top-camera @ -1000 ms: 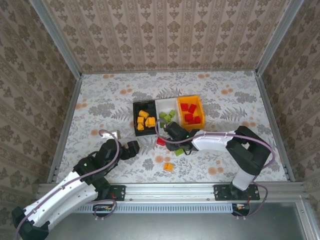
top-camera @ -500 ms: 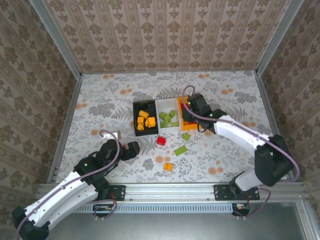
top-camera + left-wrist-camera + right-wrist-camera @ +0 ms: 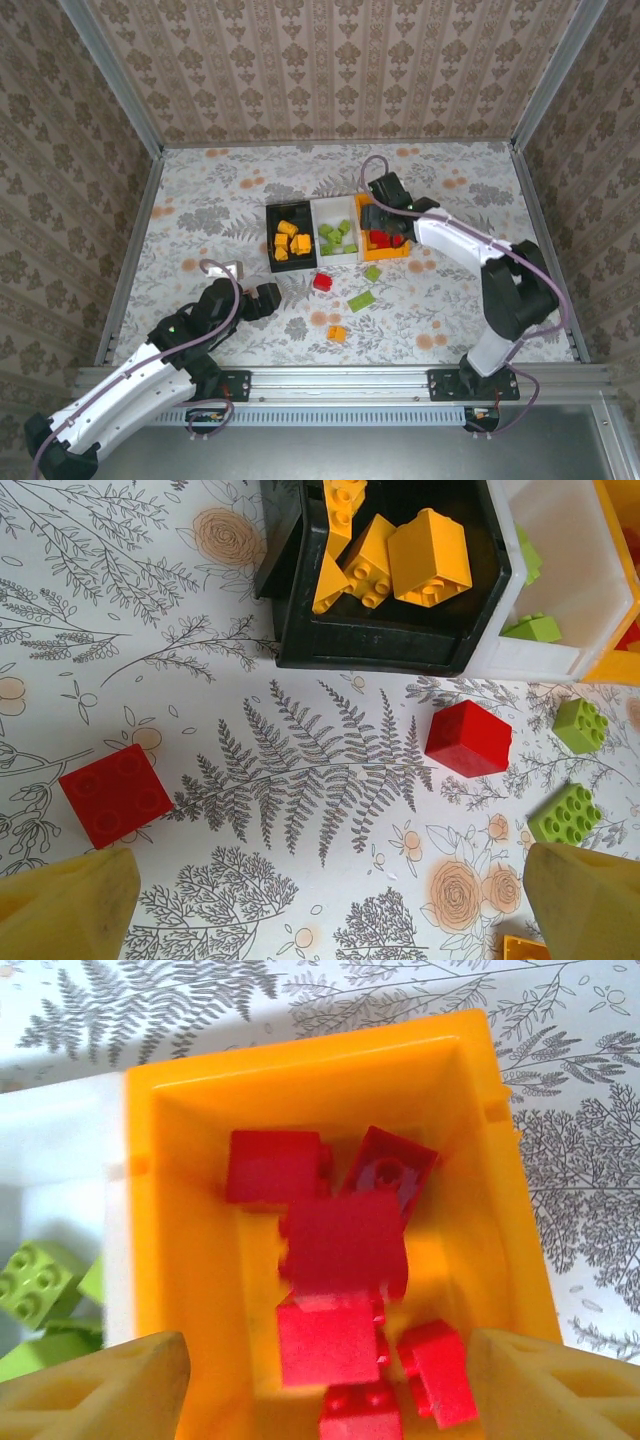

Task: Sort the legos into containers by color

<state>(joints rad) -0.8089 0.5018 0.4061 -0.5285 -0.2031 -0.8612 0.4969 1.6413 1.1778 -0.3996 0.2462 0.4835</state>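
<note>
Hovering R pincer (image 3: 330,1400), spread, over orange bin (image 3: 300,1055) w/ red legos (image 3: 345,1240).

Floral table (image 3: 200,200): black bin (image 3: 270,240), white bin (image 3: 335,209), orange bin (image 3: 488,1220), loose legos (image 3: 322,282).

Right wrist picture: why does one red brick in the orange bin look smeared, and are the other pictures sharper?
Right wrist: the middle red brick in the orange bin has fuzzy edges, likely motion blur; its neighbours are crisper. Left wrist: sharp, studs on the yellow bricks clear, shadows soft. Top external: evenly lit, no glare, detail small.
</note>
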